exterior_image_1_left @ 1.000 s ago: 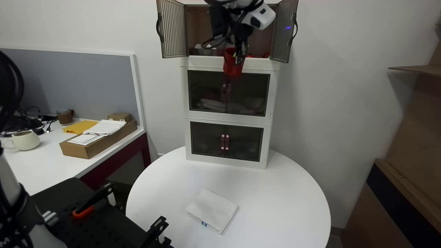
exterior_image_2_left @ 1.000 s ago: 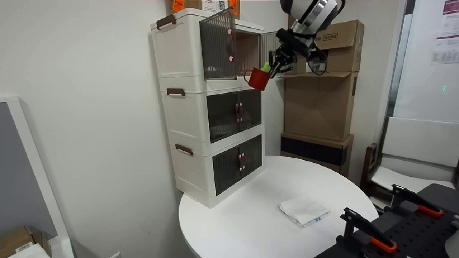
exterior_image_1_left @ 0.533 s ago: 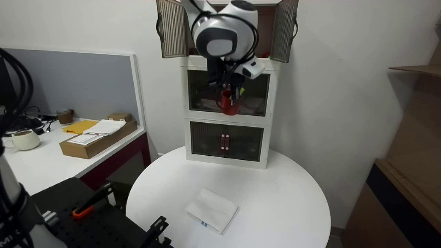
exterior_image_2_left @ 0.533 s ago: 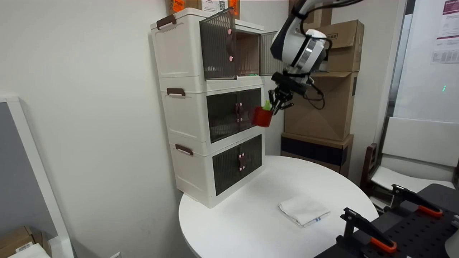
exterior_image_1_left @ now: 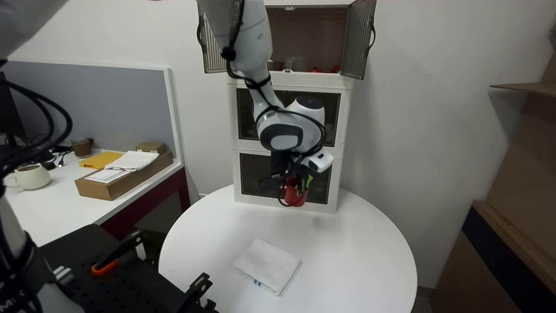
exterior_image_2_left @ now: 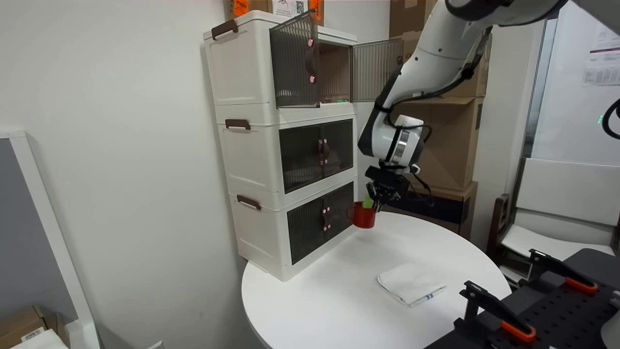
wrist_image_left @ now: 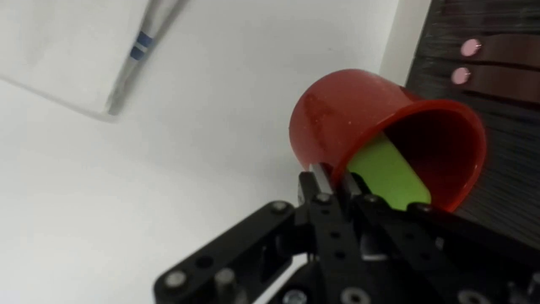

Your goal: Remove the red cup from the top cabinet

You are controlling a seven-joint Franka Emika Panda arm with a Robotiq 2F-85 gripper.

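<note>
Fingers (wrist_image_left: 310, 185) pinch red cup (wrist_image_left: 346, 109) by rim, green pc (wrist_image_left: 388, 173) inside; out of top cab (exterior_image_2_left: 237, 68), over tbl (exterior_image_1_left: 347, 261).

Reaches down from up high with a long white arm (exterior_image_2_left: 438, 58). Bends at the white wrist (exterior_image_2_left: 385, 138) and points the black gripper (wrist_image_left: 335, 181) down at a slant. Pinches with two black fingers (wrist_image_left: 329, 228) pressed nearly together at the tips.

- In an exterior view, cabinet tower (exterior_image_1_left: 332, 117) on the table (exterior_image_1_left: 347, 261), at its 12 o'clock.
- Towel (exterior_image_1_left: 268, 266) on the table, toward the tower's 6 o'clock.
- Desk (exterior_image_1_left: 56, 211) off the table's 10 o'clock.
- Before the tower's lowest section (exterior_image_2_left: 302, 232), above the table: mug (exterior_image_2_left: 363, 216), rim in the gripper (wrist_image_left: 334, 179).
- Inside the mug: an unidentified object (wrist_image_left: 386, 173).
</note>
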